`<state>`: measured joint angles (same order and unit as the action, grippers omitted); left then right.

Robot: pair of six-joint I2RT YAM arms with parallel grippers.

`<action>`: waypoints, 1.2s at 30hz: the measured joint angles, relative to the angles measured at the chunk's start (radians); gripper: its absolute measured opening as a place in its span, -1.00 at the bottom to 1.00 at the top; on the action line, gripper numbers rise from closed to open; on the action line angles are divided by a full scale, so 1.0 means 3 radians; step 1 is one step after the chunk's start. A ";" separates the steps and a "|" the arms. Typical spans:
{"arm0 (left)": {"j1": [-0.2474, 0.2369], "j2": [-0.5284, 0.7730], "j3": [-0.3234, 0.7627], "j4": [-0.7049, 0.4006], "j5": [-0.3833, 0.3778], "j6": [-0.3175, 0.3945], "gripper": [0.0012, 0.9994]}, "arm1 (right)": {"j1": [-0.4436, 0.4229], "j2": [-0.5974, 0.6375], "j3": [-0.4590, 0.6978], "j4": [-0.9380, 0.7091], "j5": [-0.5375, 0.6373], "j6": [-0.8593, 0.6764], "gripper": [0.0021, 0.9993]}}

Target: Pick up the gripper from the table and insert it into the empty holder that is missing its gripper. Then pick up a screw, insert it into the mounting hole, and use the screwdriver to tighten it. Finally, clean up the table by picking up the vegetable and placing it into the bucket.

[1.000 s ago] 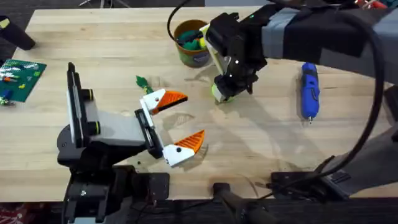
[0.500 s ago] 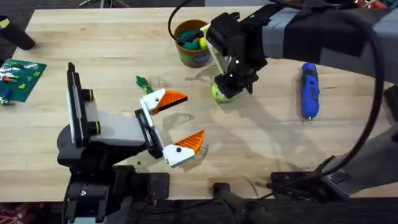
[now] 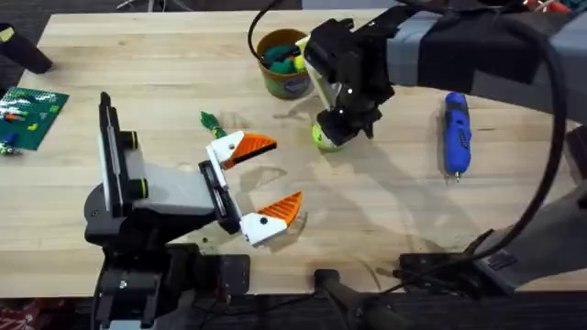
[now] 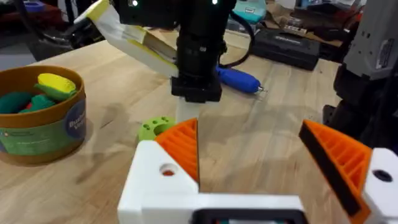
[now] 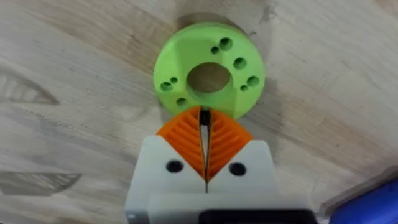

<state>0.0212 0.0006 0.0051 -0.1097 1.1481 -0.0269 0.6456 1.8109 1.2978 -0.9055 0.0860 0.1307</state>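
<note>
The right tool point(image 5: 204, 146) has descended onto the lime-green disc point(image 5: 209, 74) and now sits steady, pads pressed together. The left tool point(image 3: 264, 188) stays released. The bucket point(image 3: 282, 64) and screwdriver point(image 3: 457, 133) remain on the bench point(image 3: 165, 73).

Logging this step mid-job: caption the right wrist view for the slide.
Right gripper, fingers closed, directly over the lime-green disc with holes on the wooden table.
</note>
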 joint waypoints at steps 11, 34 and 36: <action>0.0000 0.0000 0.0000 0.0000 0.0000 0.0000 0.98 | 0.0000 -0.0271 0.0499 -0.0570 -0.0003 0.0001 -0.99; 0.0000 0.0001 0.0000 0.0000 0.0001 0.0000 0.97 | 0.0486 -0.0366 0.2268 -0.1524 -0.0329 -0.0458 -0.99; 0.0000 0.0001 0.0000 0.0000 0.0001 0.0000 0.97 | 0.0615 -0.0366 0.2269 -0.1549 -0.0370 -0.0592 -0.99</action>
<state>0.0212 0.0007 0.0051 -0.1097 1.1483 -0.0269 0.8300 1.7010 1.9785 -1.3702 -0.0249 -0.0471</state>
